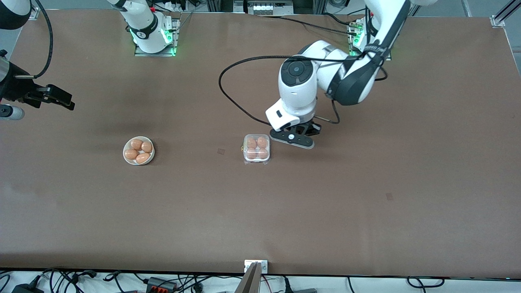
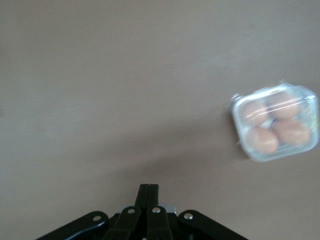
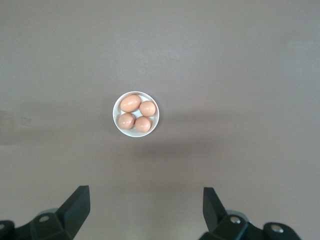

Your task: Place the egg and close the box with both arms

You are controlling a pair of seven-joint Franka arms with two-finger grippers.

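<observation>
Left pincer [image 1: 294,137] hangs over the desk [image 1: 366,183] just beside the box [image 1: 257,148], its fingers pressed together and holding nothing. Right pincer [image 3: 145,210], spread wide and empty, waits high over the right arm's end of the desk. The box, lid down over four eggs, sits mid-desk, well apart from the bowl [image 1: 139,150] of four eggs.

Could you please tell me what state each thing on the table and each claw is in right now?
box: lid shut, four eggs inside, on the table.
bowl: upright, holding four eggs.
left claw: shut, empty, beside the box.
right claw: open, empty, up over the right arm's end of the table.
</observation>
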